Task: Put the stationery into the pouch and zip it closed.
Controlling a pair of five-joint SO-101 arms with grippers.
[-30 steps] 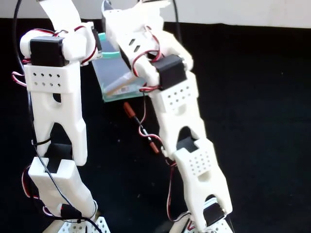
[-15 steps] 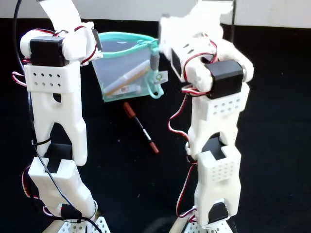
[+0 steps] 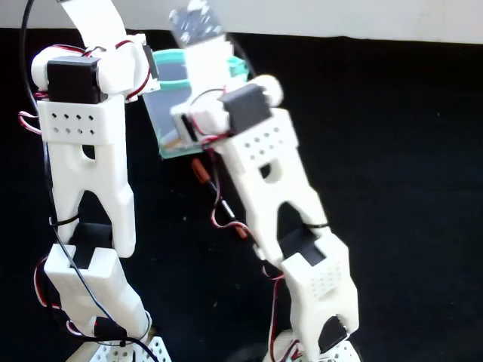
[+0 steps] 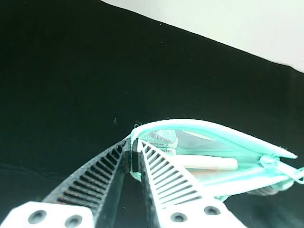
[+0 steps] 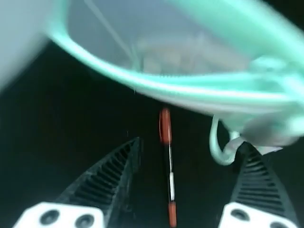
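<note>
Pouch (image 4: 223,142): clear body, teal zip band, mouth open and bowed wide. It is held up off the black worktop (image 4: 71,71) near the far edge, between the two arms. In the high view the pouch (image 3: 172,113) hangs tilted, and the right arm (image 3: 264,166) crosses in front of it and hides much of it.

Inside: a white stick-shaped item (image 4: 206,164) lies lengthwise along the bottom. Something pale and ribbed sits above it, too unclear to name. Teal zip pull (image 4: 273,161) sits at the end of the mouth away from the left tool. In the right wrist view a pale loop (image 5: 221,145) dangles from that same end.

Left tool (image 4: 133,143): narrow, both fingers pinched onto the pouch's rim at the corner end of the zip band. In the high view the left tool (image 3: 155,64) meets the pouch's upper corner.

Right tool (image 5: 191,142): wide, holding nothing, fingers well apart. It is below the pouch's (image 5: 190,71) open mouth. One finger is near the dangling loop; cannot tell if they touch.

Pen (image 5: 168,175): red cap, dark barrel, lying flat on the worktop outside the pouch, seen between the right tool's fingers. In the high view the pen (image 3: 201,170) lies just below the pouch's lower edge, its barrel partly hidden by the right arm and its red wires.
</note>
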